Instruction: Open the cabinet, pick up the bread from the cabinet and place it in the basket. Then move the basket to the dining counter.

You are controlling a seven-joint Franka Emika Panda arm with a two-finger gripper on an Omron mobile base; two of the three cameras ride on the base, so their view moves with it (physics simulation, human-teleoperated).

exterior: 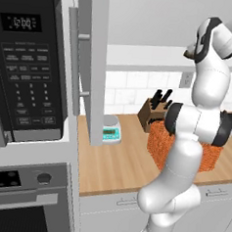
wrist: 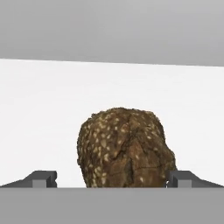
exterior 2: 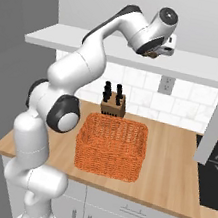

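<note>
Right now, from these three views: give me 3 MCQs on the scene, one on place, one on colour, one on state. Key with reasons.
1. Where does the basket stand?
A. on the wooden counter, in front of the knife block
B. on the cabinet shelf
C. on the stovetop

2. What colour is the basket?
A. white
B. orange
C. black

3. How does the gripper stand to the bread?
A. shut with nothing near it
B. fingers apart, one on each side of the bread
C. holding the bread over the basket

Key: 1 A, the right base view shows it on the counter before the knife block. 2 B, its wicker is orange in both base views. 3 B, the hand view shows a tip on each side of the bread on the white shelf.
</note>
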